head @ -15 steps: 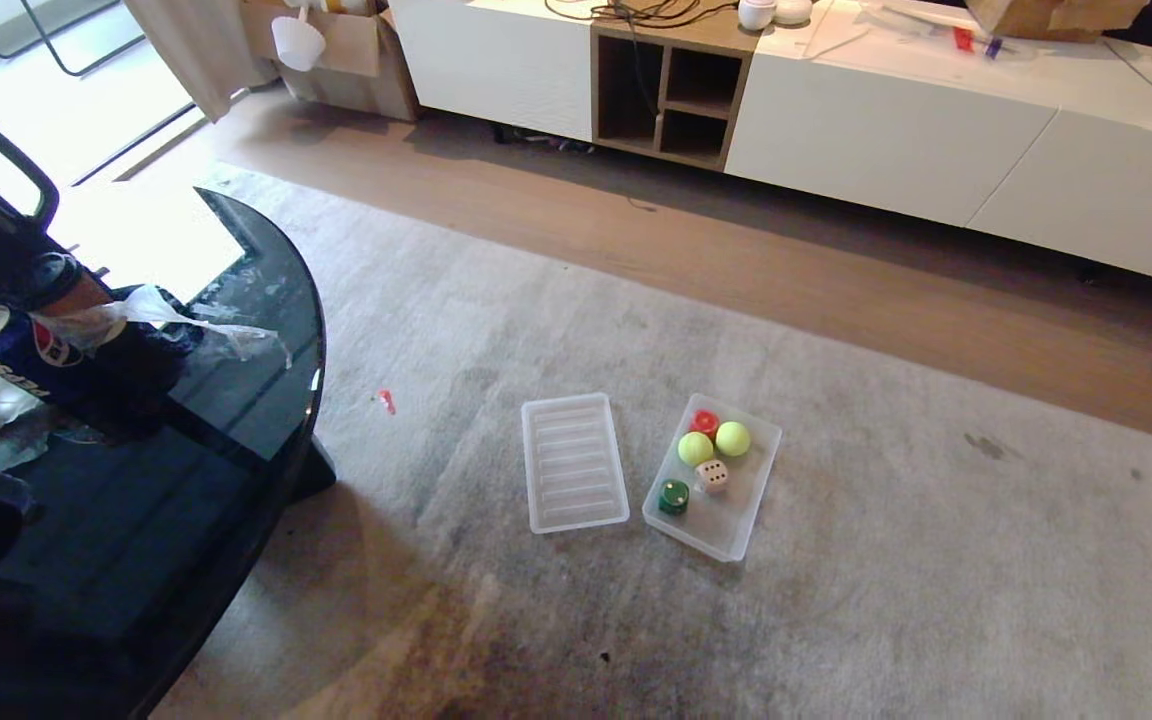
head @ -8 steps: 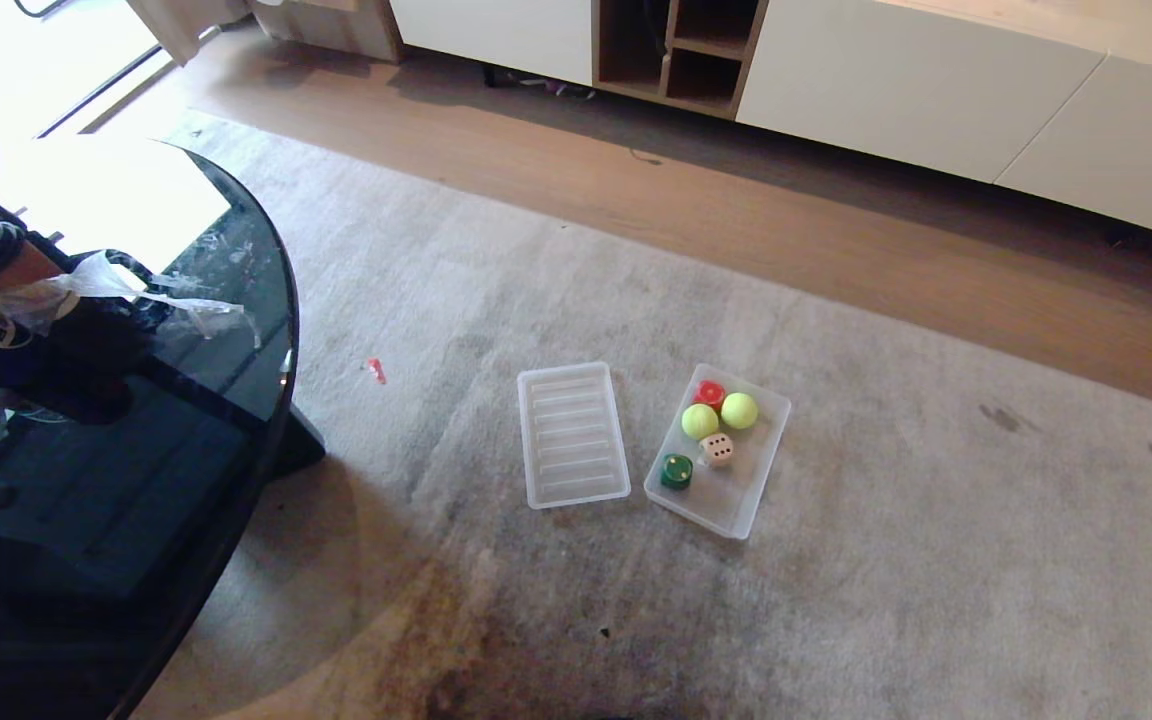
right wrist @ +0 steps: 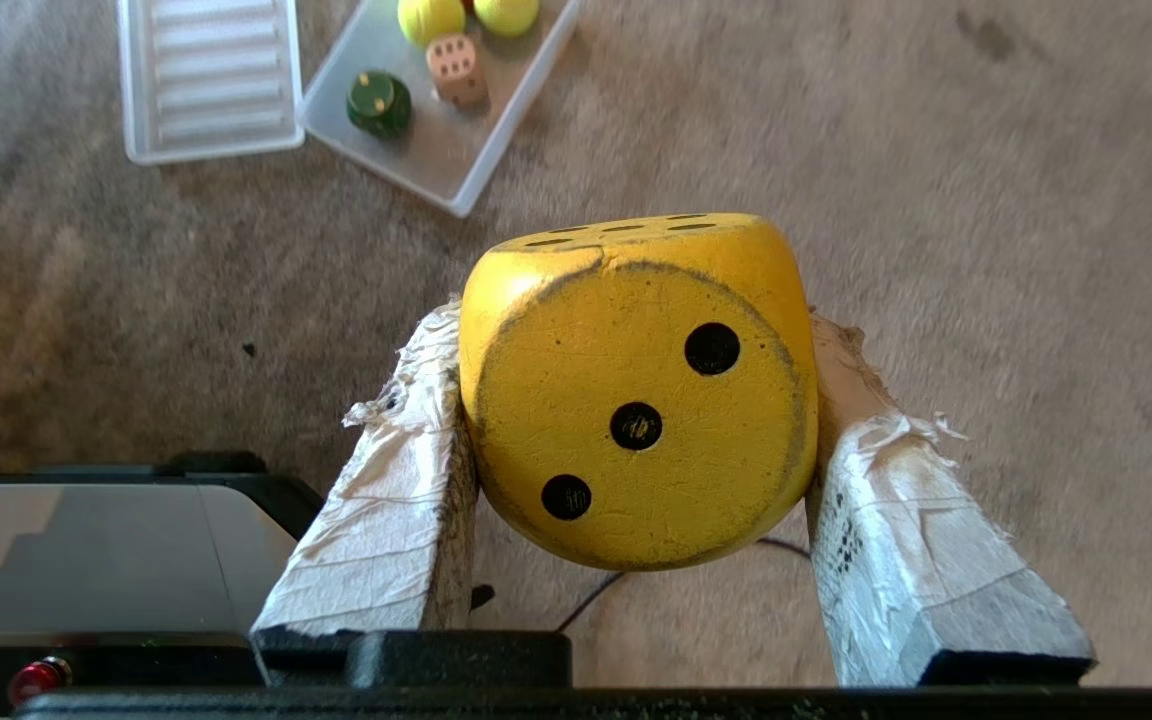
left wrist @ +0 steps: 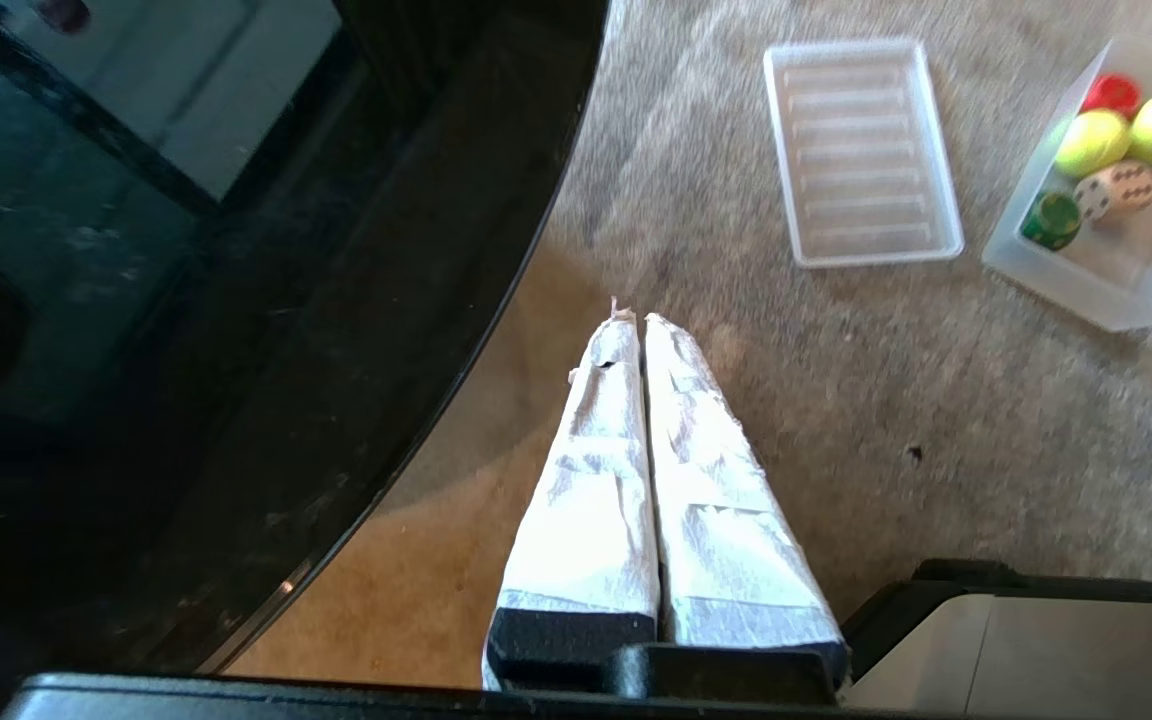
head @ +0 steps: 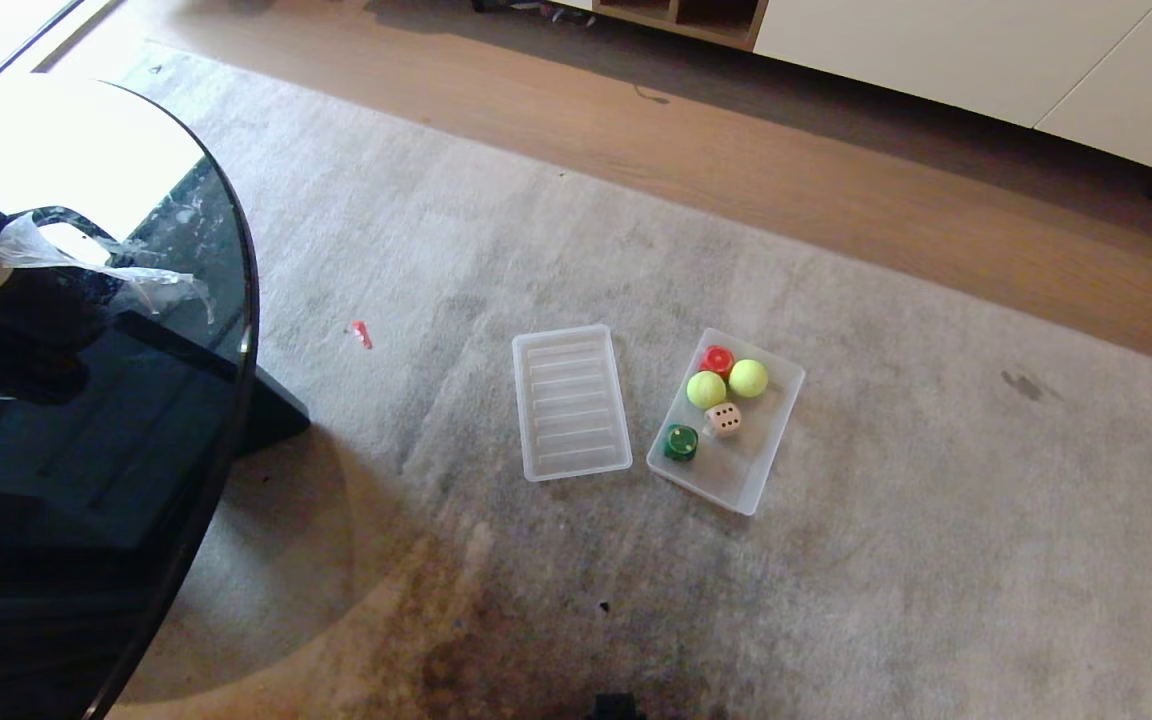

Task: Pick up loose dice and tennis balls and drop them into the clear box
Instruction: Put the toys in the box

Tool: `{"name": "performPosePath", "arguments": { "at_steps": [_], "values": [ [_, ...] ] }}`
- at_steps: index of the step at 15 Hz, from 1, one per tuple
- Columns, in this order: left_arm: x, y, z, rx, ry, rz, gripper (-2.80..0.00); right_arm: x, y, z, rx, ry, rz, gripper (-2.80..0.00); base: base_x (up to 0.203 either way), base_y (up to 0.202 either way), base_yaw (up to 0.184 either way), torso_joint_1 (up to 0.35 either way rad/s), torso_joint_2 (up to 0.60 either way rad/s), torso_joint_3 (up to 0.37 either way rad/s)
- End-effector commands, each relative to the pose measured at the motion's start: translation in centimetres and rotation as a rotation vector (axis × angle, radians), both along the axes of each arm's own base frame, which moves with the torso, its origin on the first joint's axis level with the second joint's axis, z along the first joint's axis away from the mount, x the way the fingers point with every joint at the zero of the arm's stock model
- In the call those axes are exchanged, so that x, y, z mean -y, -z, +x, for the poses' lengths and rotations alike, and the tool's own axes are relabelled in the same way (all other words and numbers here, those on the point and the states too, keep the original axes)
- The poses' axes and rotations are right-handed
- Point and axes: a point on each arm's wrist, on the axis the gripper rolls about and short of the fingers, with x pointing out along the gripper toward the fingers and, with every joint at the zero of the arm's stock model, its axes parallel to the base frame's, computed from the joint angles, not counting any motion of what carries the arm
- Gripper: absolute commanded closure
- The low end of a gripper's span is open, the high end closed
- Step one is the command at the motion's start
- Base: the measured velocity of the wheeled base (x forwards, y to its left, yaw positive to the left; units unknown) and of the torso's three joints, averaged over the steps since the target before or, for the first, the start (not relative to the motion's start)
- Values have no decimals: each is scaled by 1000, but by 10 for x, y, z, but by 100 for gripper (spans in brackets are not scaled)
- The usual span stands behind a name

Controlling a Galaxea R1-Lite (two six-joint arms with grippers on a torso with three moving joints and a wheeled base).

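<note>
Already the bright yellow wooden die with black pips (right wrist: 636, 390) sits clamped between the two tape-wrapped fingers (right wrist: 386, 500) of the right gripper (right wrist: 626, 340), its three-pip face toward the wrist camera; the jaws stand about halfway apart because the cube fills the gap, a hold across flat faces that should resist slipping. From that die, the clear box of translucent whitish plastic (right wrist: 476, 170) lies toward eleven o'clock in the right wrist view, resting on the grey carpet (head: 936, 560). It is well apart from the held die, so I judge the carry is not yet finished.

Inside the box sit two yellow-green tennis balls (head: 706, 389), a beige wooden die with dark pips (head: 725, 419), a green die (head: 680, 441) and a red die (head: 717, 358), strung along its left side from the far end, which leaves bare floor on the right side for a drop. At nine o'clock of the box in the head view lies the flat ribbed translucent lid (head: 570, 402), just beside it.

Idle, the left gripper (left wrist: 641, 325) hangs over the carpet by the round black glass table (head: 186, 420), fingers pressed together and holding nothing.
</note>
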Motion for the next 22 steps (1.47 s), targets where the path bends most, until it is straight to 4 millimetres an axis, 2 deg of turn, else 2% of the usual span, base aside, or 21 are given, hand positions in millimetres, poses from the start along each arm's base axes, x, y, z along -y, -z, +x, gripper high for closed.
{"name": "performPosePath", "arguments": {
  "at_steps": [1,22],
  "values": [
    [0,0,0,0,-1,-1,0,0,0,0,-1,0,0,0,0,0,0,1,-2,-193],
    [0,0,0,1,-1,-2,0,0,0,0,-5,-1,-10,0,0,0,0,1,2,-197]
  ]
}}
